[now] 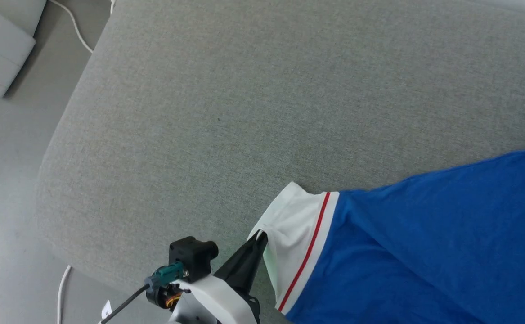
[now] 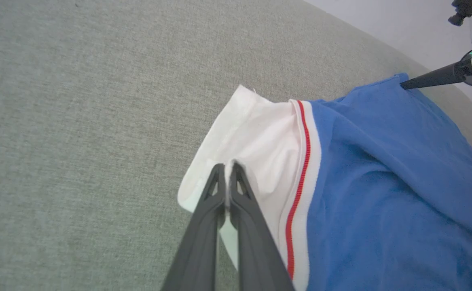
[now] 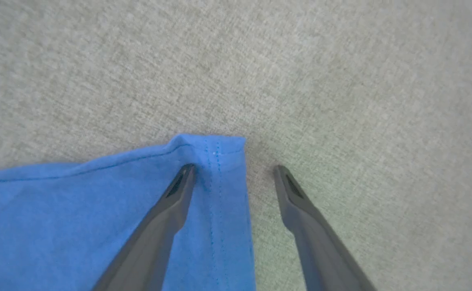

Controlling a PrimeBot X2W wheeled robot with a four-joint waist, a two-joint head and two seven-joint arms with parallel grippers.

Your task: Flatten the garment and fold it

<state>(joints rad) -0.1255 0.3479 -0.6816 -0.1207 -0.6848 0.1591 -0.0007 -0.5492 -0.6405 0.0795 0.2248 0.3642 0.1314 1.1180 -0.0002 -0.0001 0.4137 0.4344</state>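
You are in the flattening step, by my reading. The garment [image 1: 424, 247] lies on the grey fabric surface [image 1: 244, 90], toward its near edge. Your left end effector [image 2: 227, 167] is pinched on the white sleeve [image 2: 260, 137]. Your right end effector [image 3: 234, 167] stands wide, straddling the blue hem corner [image 3: 215, 149]. Next, close it there and draw the cloth taut.

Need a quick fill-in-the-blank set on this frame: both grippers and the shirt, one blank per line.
1. The left gripper is shut on the ____ sleeve of the garment.
2. The right gripper holds its fingers ____ at the blue hem corner.
3. A ____ stripe borders the sleeve.
4. The garment lies on a ____ fabric surface.
Missing words: white; open; red; grey.
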